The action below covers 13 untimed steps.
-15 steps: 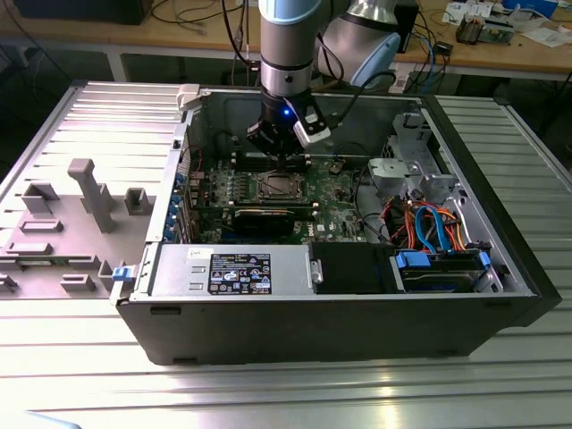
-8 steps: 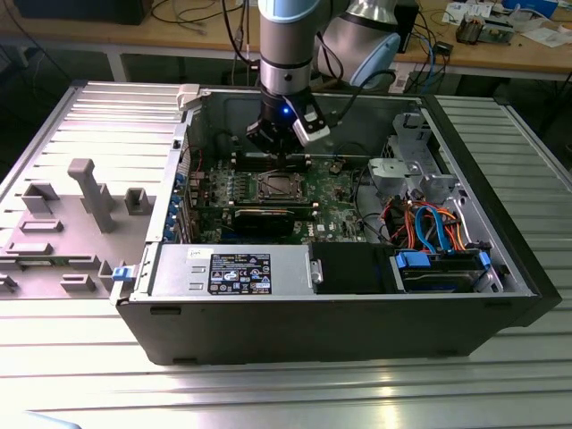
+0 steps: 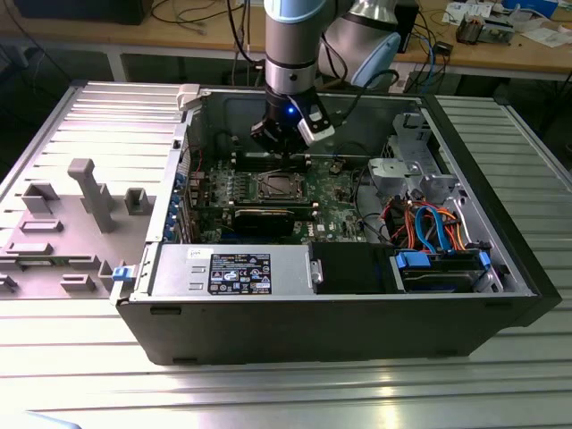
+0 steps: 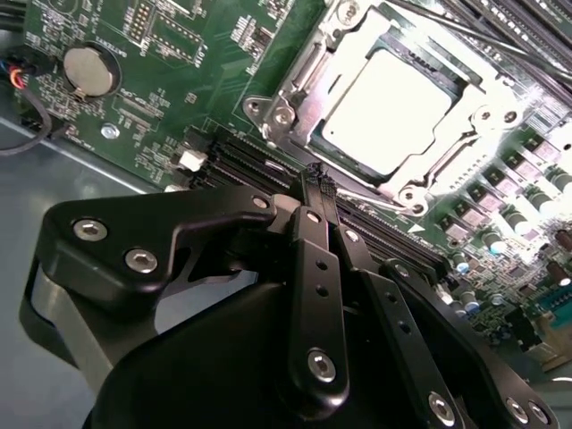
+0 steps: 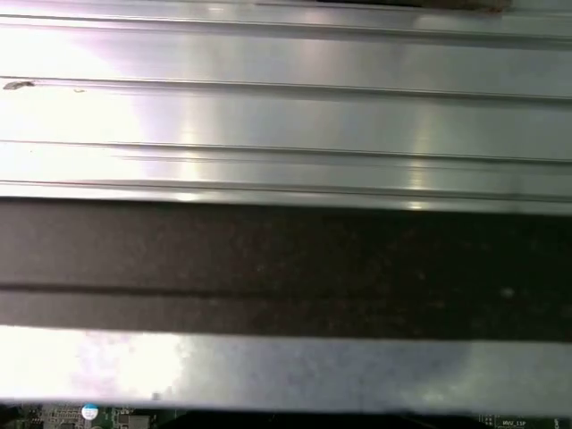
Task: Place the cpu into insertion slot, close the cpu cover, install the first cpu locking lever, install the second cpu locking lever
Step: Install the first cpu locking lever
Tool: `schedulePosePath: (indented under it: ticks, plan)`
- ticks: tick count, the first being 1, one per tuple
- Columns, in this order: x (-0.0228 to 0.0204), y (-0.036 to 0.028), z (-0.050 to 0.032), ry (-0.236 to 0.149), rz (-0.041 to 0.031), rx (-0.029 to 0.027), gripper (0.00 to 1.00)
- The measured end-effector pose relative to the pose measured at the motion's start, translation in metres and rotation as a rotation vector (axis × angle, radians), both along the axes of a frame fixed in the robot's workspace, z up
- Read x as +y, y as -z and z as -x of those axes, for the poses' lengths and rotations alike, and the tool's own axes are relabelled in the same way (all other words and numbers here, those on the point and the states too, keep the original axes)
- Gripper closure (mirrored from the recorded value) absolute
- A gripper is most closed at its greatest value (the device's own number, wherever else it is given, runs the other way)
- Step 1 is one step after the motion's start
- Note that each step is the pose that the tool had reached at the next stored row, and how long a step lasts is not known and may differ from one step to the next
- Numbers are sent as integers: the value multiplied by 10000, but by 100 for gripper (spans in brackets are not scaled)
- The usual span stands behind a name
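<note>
- In the second wrist view the cpu (image 4: 393,112) lies flat inside the insertion slot (image 4: 268,112), its pale metal top facing up, so I judge the first step is done.
- The cpu cover (image 4: 299,76) is already down around the chip; its silver frame borders the chip on all sides.
- The gripper (image 4: 318,179) has its two black fingers pressed together and carries nothing. Its tip is just beside the edge of the slot that faces the memory slots (image 4: 234,159), close to a thin metal locking lever (image 4: 371,198).
- In the exterior view the gripper (image 3: 284,154) hangs low inside the computer case (image 3: 357,331), just beyond the slot.
- My judgement: the lever step is in hand. The next move calls for a careful push of the thin wire lever down and under its hook, without scratching the green motherboard (image 4: 179,80).
</note>
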<state>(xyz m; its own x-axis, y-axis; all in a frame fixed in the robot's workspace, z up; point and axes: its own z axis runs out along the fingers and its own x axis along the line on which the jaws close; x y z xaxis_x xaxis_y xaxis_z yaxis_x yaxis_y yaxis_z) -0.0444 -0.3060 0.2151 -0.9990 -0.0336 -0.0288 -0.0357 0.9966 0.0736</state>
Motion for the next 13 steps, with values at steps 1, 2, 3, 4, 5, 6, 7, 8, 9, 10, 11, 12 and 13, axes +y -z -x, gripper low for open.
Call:
schedulePosePath:
  ticks: [1,2,3,4,5,6,7,8,9,10,11,12,13]
  plan:
    - [0,1,-7,0,-1,-1,89]
    - [0,2,-15,1,0,0,89]
    - [1,5,-20,1,0,0,89]
    - [1,11,-26,1,1,0,89]
    - [0,23,-35,1,2,1,89]
    - [0,40,-38,2,1,0,89]
    - [0,55,-40,1,1,1,89]
    - [0,64,-40,1,2,0,89]
    - [0,72,-40,1,2,0,89]
    - [0,77,-40,1,2,0,89]
    - [0,82,-40,1,3,2,89]
    - [0,83,-40,1,4,3,89]
    - [0,83,-41,2,2,1,89]
